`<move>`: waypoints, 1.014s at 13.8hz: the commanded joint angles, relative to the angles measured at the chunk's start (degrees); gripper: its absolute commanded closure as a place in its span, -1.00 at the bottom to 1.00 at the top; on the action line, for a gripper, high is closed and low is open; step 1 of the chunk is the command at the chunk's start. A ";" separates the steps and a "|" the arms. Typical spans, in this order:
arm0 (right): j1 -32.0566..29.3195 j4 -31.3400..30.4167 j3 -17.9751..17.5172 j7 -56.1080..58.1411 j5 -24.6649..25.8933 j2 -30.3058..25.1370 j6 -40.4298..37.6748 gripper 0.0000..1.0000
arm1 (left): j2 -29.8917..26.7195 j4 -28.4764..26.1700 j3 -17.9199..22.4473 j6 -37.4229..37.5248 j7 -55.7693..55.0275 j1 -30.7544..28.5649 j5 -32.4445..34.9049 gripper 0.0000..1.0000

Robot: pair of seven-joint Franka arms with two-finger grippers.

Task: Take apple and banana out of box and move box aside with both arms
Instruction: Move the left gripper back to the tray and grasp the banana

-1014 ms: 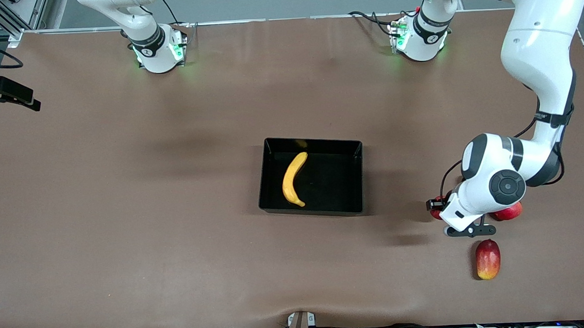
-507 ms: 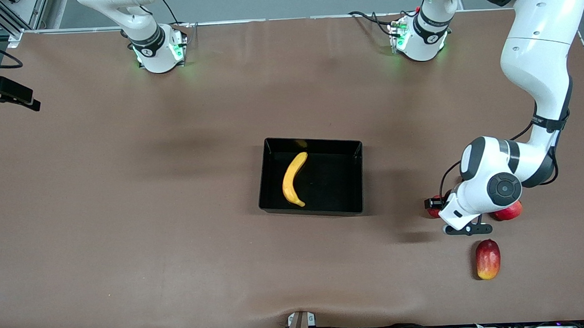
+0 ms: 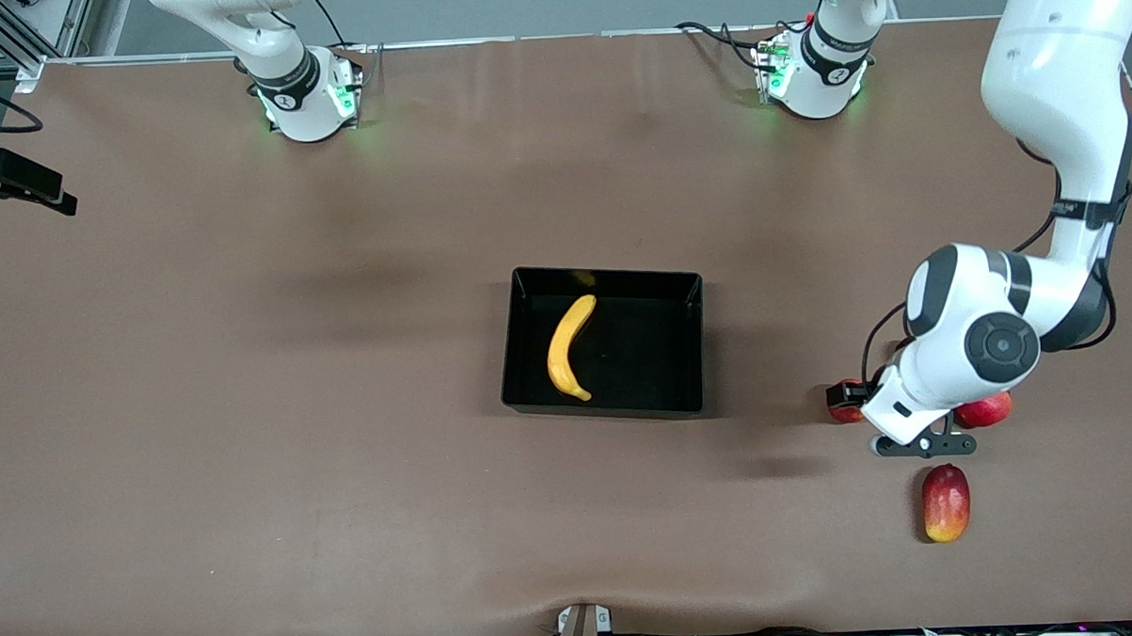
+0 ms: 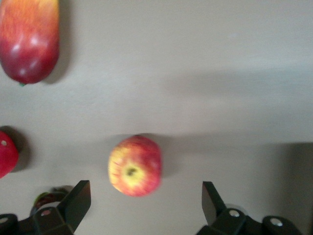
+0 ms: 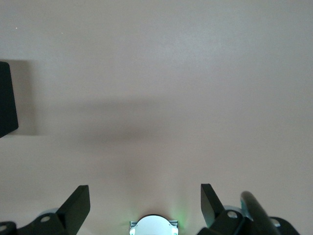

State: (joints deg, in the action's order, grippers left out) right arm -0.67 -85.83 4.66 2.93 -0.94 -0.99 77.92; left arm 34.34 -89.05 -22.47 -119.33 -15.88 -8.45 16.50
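1. Front view: the black box [image 3: 604, 341] sits mid-tabletop [image 3: 249, 414] with the banana [image 3: 568, 347] lying inside it, toward the right arm's end of the box.
2. The left claw [image 4: 144, 203] hangs over the tabletop toward the left arm's end, fingers [image 4: 78, 200] spread wide apart and holding nothing.
3. The left wrist view shows the apple [image 4: 135, 165], red streaked with yellow, resting on the tabletop under that claw, roughly between the two fingers and touching neither.
4. A plain red round fruit [image 3: 984, 411] lies just beside the apple, and the oblong mango [image 3: 945, 503] lies nearer the front camera than both.
5. The right claw [image 5: 145, 201] is seen in its own wrist view and at the left edge of the front view, fingers apart and empty, over bare tabletop; that arm waits.
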 commanded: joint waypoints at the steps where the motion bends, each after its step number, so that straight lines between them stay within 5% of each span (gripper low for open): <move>1: -0.29 -0.22 -0.09 0.50 0.06 -0.94 -0.32 -1.00 | -1.91 0.02 -6.33 2.52 -6.49 0.45 0.20 -1.00; 3: -0.29 -0.22 -0.09 0.50 0.06 -0.94 -0.32 -1.00 | -1.48 0.19 -10.82 2.43 -16.94 2.46 0.90 -1.00; 10: -0.38 1.54 -0.17 0.42 0.32 -0.24 -0.58 -1.00 | 6.77 8.44 -10.14 0.69 -29.12 21.69 3.44 -1.00; 14: -0.47 2.33 0.44 0.33 0.23 1.16 -0.32 -1.00 | 10.21 9.07 -1.37 -6.69 -31.39 32.77 3.63 -1.00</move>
State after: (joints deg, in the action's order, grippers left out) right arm -0.73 -84.84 5.07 2.92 -0.94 -0.55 78.02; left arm 41.96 -82.28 -27.33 -123.79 -45.21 19.89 18.79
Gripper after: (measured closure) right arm 0.000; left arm 0.000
